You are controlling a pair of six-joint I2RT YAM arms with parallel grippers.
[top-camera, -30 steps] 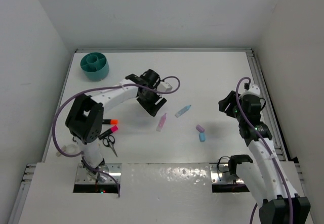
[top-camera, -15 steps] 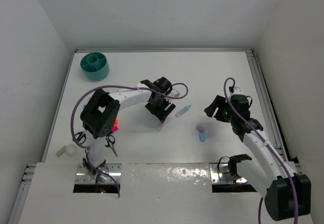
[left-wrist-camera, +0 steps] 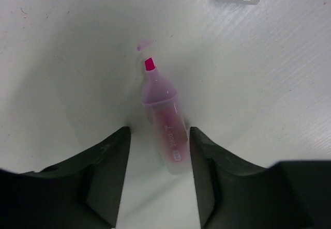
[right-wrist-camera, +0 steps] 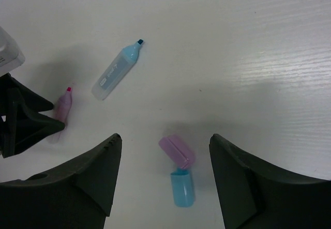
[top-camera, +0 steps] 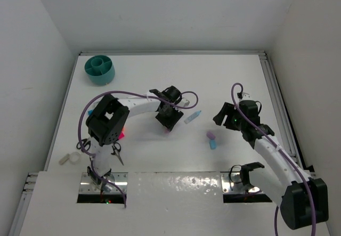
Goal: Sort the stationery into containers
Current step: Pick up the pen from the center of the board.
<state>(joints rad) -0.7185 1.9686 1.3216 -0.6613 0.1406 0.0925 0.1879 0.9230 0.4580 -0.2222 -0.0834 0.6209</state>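
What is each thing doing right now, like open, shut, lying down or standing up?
pink marker, uncapped, lying flat.
light-blue marker, uncapped, lying flat.
left gripper, open, straddling the pink marker.
right gripper, open, empty, above the table.
purple piece, lying against the blue piece.
blue piece, lying flat.
teal organiser cup, upright.
scissors, lying flat, blades together.

Left arm (top-camera: 136,104) on my end is arched forward and off to the right, wrist pitched down, left gripper (left-wrist-camera: 159,133) sitting low with jaws partly spread. Right arm (top-camera: 272,153) reaches forward and inward, right gripper (right-wrist-camera: 165,136) hanging higher, jaws wide apart.
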